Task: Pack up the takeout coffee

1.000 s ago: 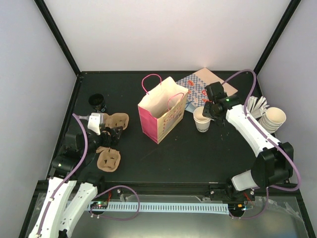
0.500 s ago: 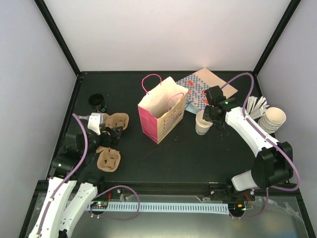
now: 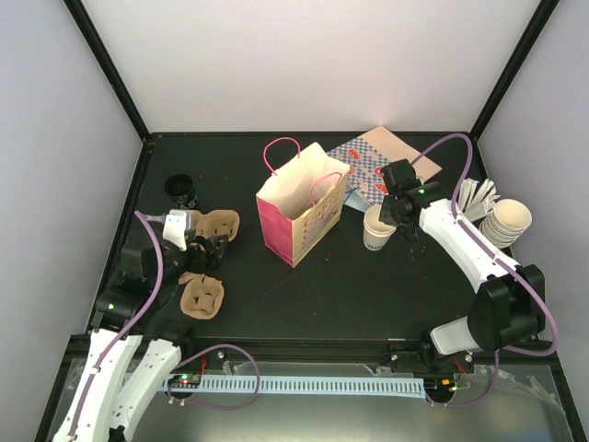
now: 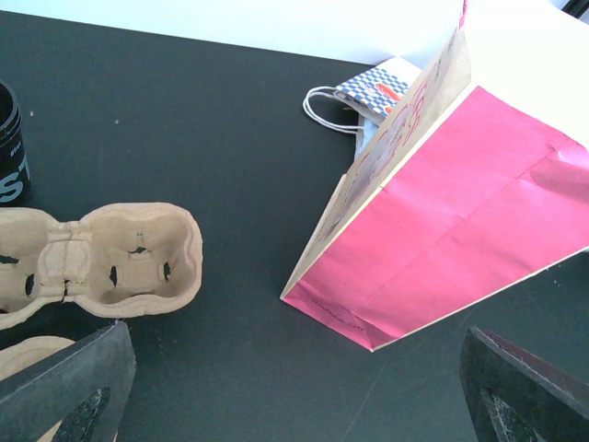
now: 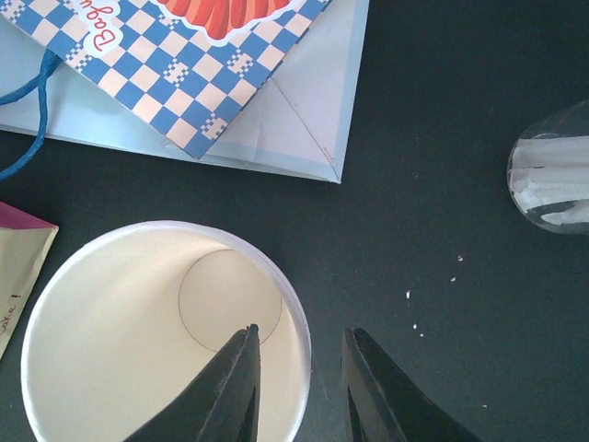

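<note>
On the left, the left claw (image 3: 204, 250) is wide open and holds nothing; it hangs high over the brown cup trays (image 3: 216, 224), well away from the cup, so I think it is just waiting its turn. In the middle the pink bag (image 3: 302, 207) stands up with its mouth open to the top, likely so a cup can go in from above. Just to its right the takeout coffee (image 3: 376, 226) stands on the black worktop (image 3: 350, 285). It is upright: its long way runs up and down, its open mouth points up, and you can see down to its bottom. The right claw (image 5: 299, 368) is only a little open, one finger inside the cup and one outside, the rim between them, and neither seems to press it, so it grips nothing
</note>
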Available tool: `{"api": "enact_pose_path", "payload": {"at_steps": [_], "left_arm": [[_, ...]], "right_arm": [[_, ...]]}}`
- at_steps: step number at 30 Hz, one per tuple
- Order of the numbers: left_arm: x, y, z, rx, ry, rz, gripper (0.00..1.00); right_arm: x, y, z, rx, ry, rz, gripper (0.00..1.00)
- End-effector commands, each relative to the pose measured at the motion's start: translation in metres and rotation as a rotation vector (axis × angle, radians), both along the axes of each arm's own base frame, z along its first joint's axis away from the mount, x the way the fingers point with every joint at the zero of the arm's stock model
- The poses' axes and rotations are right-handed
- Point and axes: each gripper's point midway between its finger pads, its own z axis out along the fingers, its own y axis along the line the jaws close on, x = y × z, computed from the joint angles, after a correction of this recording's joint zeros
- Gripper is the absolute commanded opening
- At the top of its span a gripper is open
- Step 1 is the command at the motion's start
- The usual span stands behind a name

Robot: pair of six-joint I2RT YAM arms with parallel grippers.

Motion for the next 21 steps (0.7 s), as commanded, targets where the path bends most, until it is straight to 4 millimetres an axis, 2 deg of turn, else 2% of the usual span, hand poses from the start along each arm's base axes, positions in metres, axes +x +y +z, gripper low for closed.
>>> {"api": "enact_pose_path", "payload": {"at_steps": [1,14,18,21], "left_arm": [[0.000,-0.001,0.021,-0.005,-0.055,-0.011,0.99],[0.001,-0.002,0.018,-0.006,-0.045,-0.018,0.99],[0.001,-0.003,0.018,-0.008,-0.045,-0.018,0.99],[0.002,-0.003,0.018,-0.009,-0.043,-0.020,0.99]], "right_arm": [[0.003,-0.003,-0.005,-0.009,-0.001,-0.008,0.29],[0.002,-0.001,-0.018,0.005,0.023,-0.003,0.27],[0.002,0.000,-0.017,0.010,0.019,-0.003,0.22],[0.003,0.001,-0.011,0.017,0.010,-0.003,0.14]]}}
